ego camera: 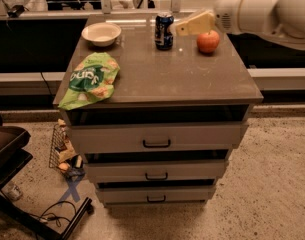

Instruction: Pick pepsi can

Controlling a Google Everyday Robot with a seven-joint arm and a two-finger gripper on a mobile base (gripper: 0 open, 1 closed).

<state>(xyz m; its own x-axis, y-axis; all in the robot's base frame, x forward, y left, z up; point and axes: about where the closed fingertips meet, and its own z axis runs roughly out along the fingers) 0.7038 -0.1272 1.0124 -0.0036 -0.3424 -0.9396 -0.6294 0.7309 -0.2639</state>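
Note:
The pepsi can (164, 31) stands upright at the back middle of the cabinet top (157, 76); it is dark blue with a silver rim. My gripper (184, 28) reaches in from the right on a white arm, just right of the can and a little above the cabinet top. A red apple (208, 41) sits right of the can, just below the gripper and arm.
A white bowl (101, 33) sits at the back left. A green chip bag (90, 80) lies at the front left edge. The cabinet has three drawers (156, 136) below. A dark chair base and clutter are on the floor at left.

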